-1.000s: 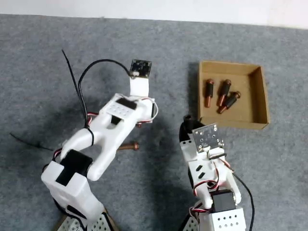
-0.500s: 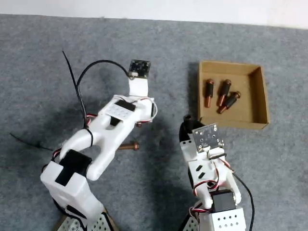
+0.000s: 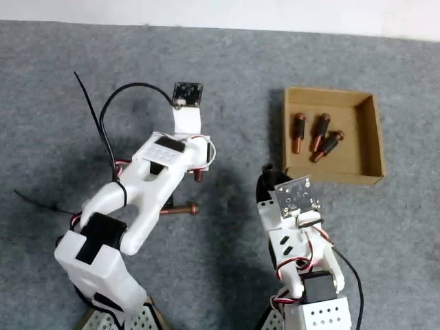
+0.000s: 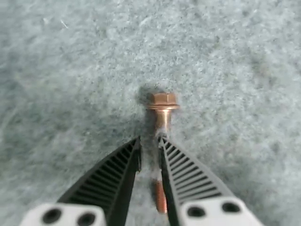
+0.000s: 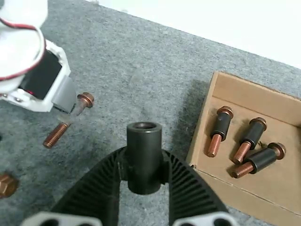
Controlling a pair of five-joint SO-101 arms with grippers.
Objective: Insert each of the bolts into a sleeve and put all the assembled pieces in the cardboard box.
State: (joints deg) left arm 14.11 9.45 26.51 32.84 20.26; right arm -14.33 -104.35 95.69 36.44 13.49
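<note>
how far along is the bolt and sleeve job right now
Done: three assembled pieces lie in the cardboard box. In progress: the left gripper is open over a bolt on the table and the right gripper holds a sleeve, not yet joined. Left: joining and boxing that pair, plus the other loose bolt lying on the table.

The table [image 3: 62,75] is covered with a grey, felt-like mat [image 3: 234,62] of mottled fibres. A pale white strip [image 3: 220,12] runs along the table's far edge. Toward the table's left side, a thin black strand [image 3: 41,204] lies on the mat. At the table's near edge, a corner of brown board [image 3: 88,320] shows.
</note>
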